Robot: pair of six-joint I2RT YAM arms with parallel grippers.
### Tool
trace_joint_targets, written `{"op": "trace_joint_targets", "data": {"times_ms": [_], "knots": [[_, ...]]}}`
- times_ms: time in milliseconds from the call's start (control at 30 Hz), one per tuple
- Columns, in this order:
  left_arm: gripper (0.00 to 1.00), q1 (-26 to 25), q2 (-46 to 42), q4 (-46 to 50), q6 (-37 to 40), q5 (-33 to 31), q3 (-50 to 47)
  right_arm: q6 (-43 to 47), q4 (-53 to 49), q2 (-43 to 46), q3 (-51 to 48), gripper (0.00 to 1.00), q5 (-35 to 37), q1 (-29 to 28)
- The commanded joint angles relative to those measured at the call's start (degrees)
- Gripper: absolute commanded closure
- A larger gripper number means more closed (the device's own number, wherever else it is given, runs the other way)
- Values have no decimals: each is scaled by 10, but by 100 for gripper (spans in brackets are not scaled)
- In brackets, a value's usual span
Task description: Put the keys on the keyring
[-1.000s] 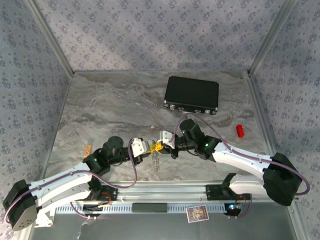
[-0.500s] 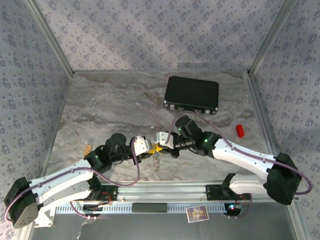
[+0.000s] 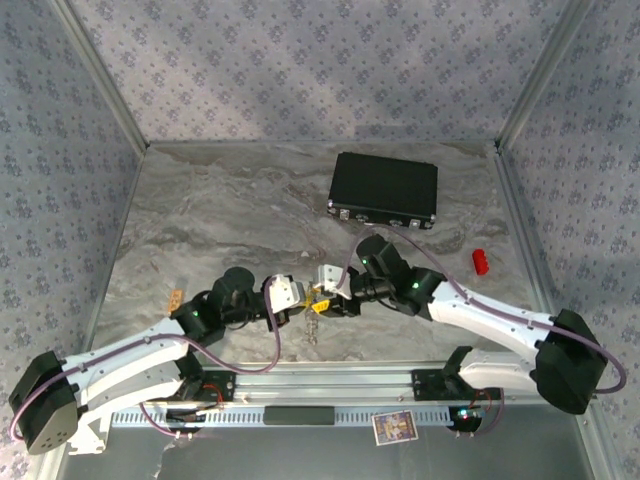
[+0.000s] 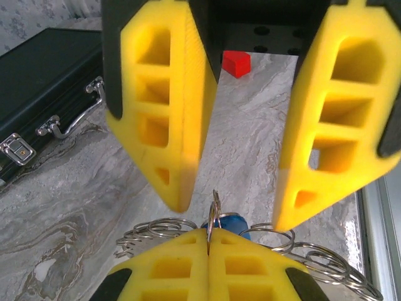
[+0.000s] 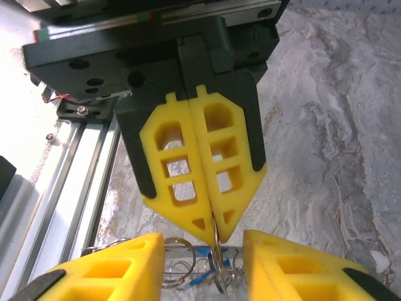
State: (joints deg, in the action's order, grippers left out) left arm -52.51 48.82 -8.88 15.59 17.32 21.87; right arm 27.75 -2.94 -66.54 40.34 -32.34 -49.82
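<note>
The keyring (image 4: 213,210), a cluster of thin silver wire loops, is standing on edge, pinched between the closed fingers of the left hand (image 4: 208,237); the blue-headed key (image 4: 230,222) is nestling just behind it.

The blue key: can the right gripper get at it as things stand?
Probably yes. The right gripper is open, its fingers either side of the blue key, which sits among keyring loops past the left gripper, shut on one loop; those may hinder.
</note>
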Motion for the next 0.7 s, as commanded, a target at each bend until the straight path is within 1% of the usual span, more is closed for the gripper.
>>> {"op": "trace_joint_targets", "data": {"times_ms": [0, 100, 200, 300, 400, 467, 533, 600, 667], "knots": [[100, 0, -10, -73, -16, 7, -21, -33, 55, 14, -29, 60, -21, 10], [100, 0, -13, -94, -21, 10, -33, -44, 75, 11, -39, 62, -22, 9], [100, -1, -18, -101, -23, 12, -38, -49, 87, 4, -43, 69, -22, 9], [100, -1, -24, -104, -25, 13, -41, -49, 90, -1, -43, 77, -23, 9], [100, -1, -29, -106, -27, 15, -42, -49, 94, -3, -42, 79, -21, 8], [100, -1, -31, -107, -28, 15, -43, -47, 94, -4, -41, 77, -19, 8], [100, -1, -34, -110, -28, 17, -43, -45, 93, -6, -41, 77, -15, 7], [100, -1, -37, -112, -29, 21, -43, -44, 92, -7, -39, 79, -15, 7], [100, -1, -41, -116, -30, 23, -44, -43, 90, -7, -36, 86, -17, 6]]}}
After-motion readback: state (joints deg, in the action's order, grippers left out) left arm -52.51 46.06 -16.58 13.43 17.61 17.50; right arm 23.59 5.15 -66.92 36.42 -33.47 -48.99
